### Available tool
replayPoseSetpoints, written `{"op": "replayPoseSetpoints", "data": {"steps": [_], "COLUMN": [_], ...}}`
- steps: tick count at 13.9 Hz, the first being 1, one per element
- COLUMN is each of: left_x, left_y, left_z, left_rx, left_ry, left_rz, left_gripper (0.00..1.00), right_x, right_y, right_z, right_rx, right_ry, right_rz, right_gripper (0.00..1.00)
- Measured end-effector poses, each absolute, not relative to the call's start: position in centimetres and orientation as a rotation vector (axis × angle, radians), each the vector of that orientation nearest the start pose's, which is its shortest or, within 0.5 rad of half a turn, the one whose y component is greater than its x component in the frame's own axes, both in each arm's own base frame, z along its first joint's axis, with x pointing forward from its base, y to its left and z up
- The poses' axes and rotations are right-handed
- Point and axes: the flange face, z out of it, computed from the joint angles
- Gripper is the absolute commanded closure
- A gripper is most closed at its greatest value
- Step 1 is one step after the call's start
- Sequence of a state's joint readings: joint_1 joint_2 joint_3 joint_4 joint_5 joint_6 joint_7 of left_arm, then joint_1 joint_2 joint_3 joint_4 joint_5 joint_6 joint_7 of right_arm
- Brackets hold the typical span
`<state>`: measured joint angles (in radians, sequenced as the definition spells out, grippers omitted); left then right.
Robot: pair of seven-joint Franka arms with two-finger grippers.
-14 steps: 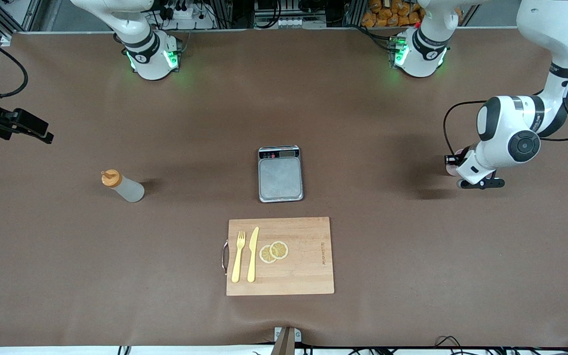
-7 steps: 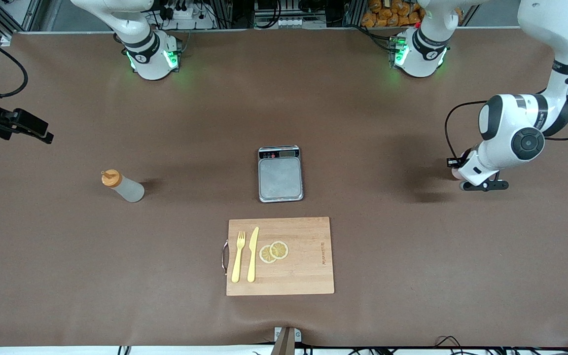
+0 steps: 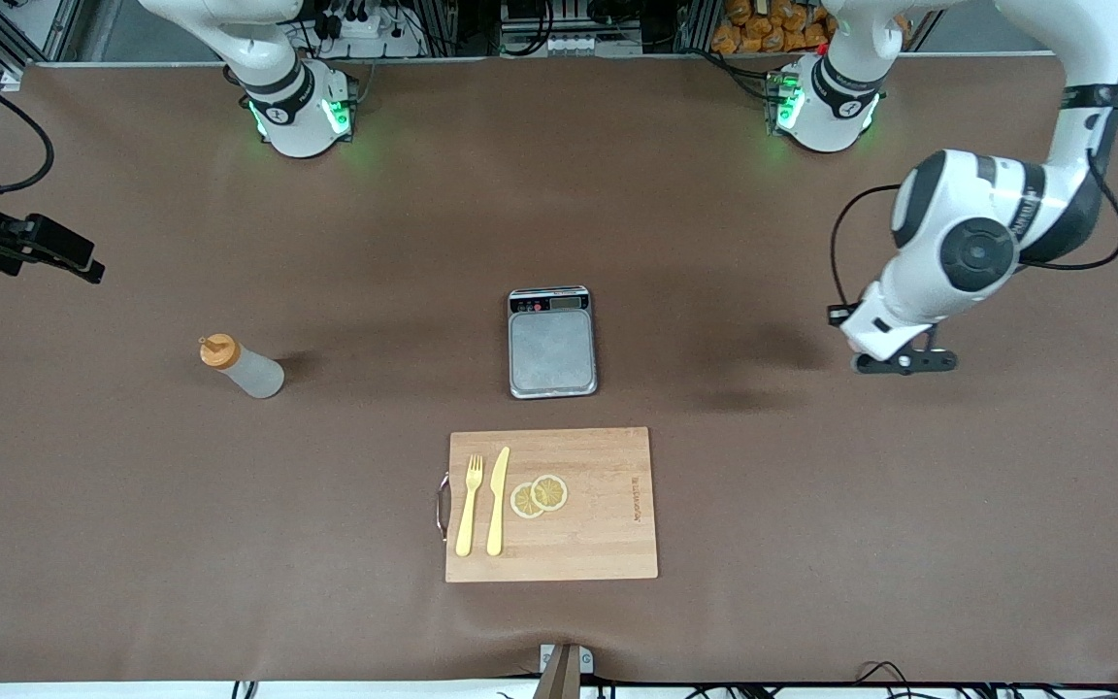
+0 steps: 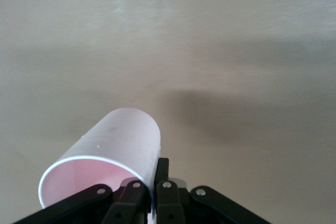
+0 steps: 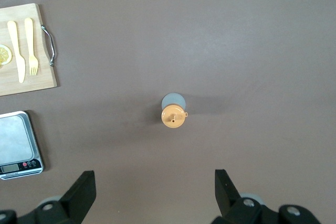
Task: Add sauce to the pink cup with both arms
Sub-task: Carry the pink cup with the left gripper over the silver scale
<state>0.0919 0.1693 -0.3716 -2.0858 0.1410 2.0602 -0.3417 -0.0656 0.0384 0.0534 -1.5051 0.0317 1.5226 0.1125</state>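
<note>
The pink cup (image 4: 113, 148) is pinched by its rim wall in my left gripper (image 4: 154, 184), one finger inside and one outside, and it hangs above the bare brown table. In the front view my left gripper (image 3: 902, 361) is over the table's left-arm end, and the arm hides the cup there. The whitish squeeze bottle (image 3: 246, 370) with the orange cap stands toward the right arm's end. My right gripper (image 5: 155, 184) is open and empty, high over the table, looking straight down on the bottle (image 5: 174, 113).
A grey scale (image 3: 552, 345) lies in the middle of the table. A wooden board (image 3: 608, 515) nearer the camera carries a yellow fork (image 3: 468, 505), a knife (image 3: 498, 500) and two lemon slices (image 3: 539, 496).
My left arm has risen and carried the cup a short way toward the scale. The right arm and the bottle have not moved.
</note>
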Motion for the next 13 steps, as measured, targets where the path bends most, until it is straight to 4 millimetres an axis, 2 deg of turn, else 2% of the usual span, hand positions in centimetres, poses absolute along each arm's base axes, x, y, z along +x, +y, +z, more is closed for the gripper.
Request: {"op": "replayPoseSetpoints", "data": {"steps": [4,7,10,13], "left_x": [51.7,50.6,49.3,48.7], "left_y": [-24.5,-33.5,-41.1,-46.6], "left_z": [36.2,37.5,35.9,34.4], "left_rx": [-3.014,-3.036,-3.052,-3.067], "left_ry": [-0.036,-0.115,-0.199,-0.321], "left_rz": [0.231,0.236,0.276,0.304], "left_gripper": [1.00,1.00,1.00,1.00], "right_x": [56.3,56.4,56.4,56.4], "right_y": [-0.5,-0.5,-0.5,-0.5], "right_z": [62.7,62.6,62.6,62.5], "right_rx": [-3.103,-3.102,-3.102,-3.102], "right_ry": [0.194,0.194,0.194,0.195], "right_rz": [0.044,0.046,0.047,0.048], "right_gripper": [0.00,0.00,0.00,0.00]}}
